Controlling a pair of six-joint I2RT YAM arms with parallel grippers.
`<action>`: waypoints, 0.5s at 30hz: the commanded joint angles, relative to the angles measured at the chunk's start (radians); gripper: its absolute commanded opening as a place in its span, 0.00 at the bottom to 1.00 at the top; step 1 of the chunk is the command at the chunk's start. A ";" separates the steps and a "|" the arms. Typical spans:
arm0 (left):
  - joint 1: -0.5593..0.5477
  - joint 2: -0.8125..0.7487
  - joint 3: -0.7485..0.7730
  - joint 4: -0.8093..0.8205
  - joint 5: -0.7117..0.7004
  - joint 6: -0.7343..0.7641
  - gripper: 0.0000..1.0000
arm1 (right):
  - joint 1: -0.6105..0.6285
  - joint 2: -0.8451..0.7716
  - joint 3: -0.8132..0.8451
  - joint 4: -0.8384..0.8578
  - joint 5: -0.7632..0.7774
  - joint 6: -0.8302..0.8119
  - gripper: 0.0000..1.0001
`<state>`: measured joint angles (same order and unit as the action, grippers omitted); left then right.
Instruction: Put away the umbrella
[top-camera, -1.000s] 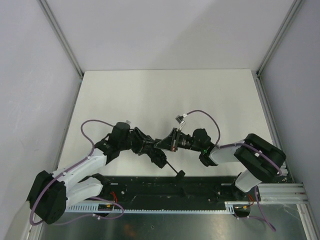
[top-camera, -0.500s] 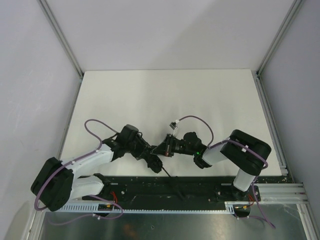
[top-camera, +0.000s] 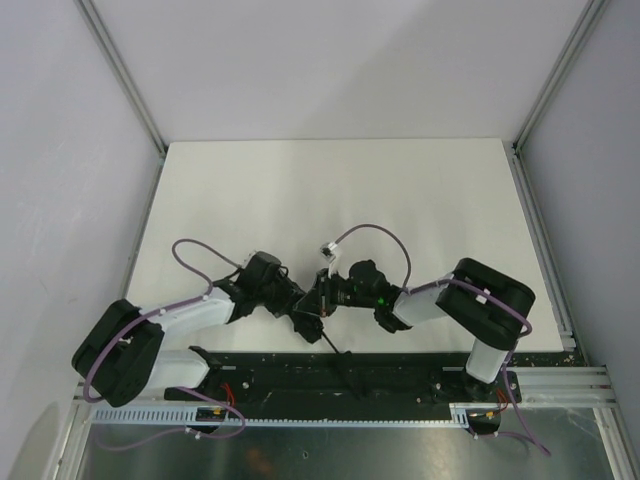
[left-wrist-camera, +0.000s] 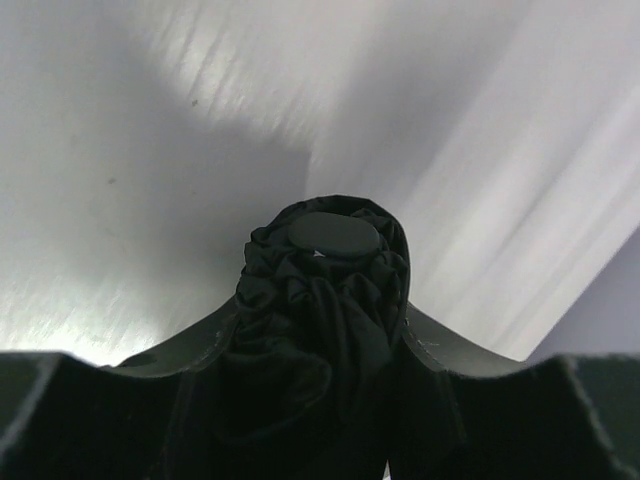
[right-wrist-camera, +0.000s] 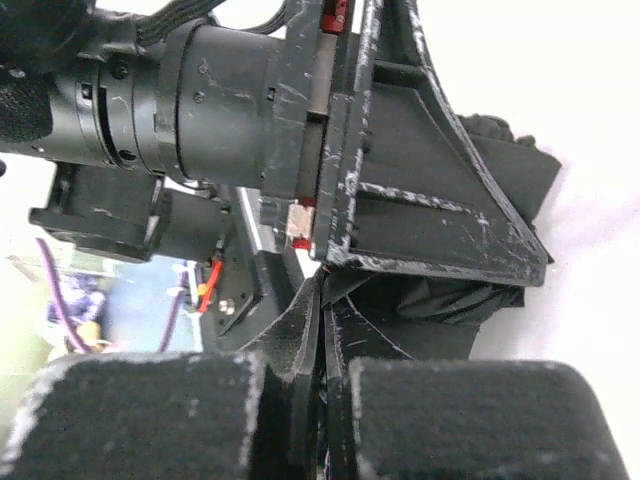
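Since the loose canopy probably has to be kept gathered before it can be stowed, both arms meet at the lower centre of the overhead view. There they hold the umbrella (left-wrist-camera: 325, 295) between them at the near edge of the table (top-camera: 330, 190). The left gripper (left-wrist-camera: 320, 335) clamps the bunched fabric from both sides. The right gripper (right-wrist-camera: 322, 315) has its fingers pressed nearly together, seemingly pinching a thin fold. The umbrella is matte black and crumpled below a flat oval cap (left-wrist-camera: 334, 235).

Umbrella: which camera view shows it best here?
Left wrist: the umbrella fills the centre, bunched canopy and end cap clear, clamped by the left end effector. Top external shows just a small dark lump; right wrist, some black fabric.
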<state>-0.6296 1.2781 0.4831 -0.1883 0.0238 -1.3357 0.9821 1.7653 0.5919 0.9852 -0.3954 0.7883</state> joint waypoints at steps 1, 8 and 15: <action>-0.001 0.041 -0.098 0.311 -0.146 -0.053 0.00 | 0.129 -0.113 0.146 -0.079 -0.129 -0.266 0.00; 0.009 0.052 -0.134 0.416 -0.127 0.013 0.00 | 0.197 -0.113 0.245 -0.387 -0.086 -0.559 0.00; 0.029 0.043 -0.154 0.419 -0.086 0.052 0.00 | 0.257 -0.064 0.248 -0.511 0.064 -0.687 0.00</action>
<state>-0.6098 1.2758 0.3397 0.1844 0.0158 -1.2873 1.1137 1.6939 0.7952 0.4919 -0.2119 0.1677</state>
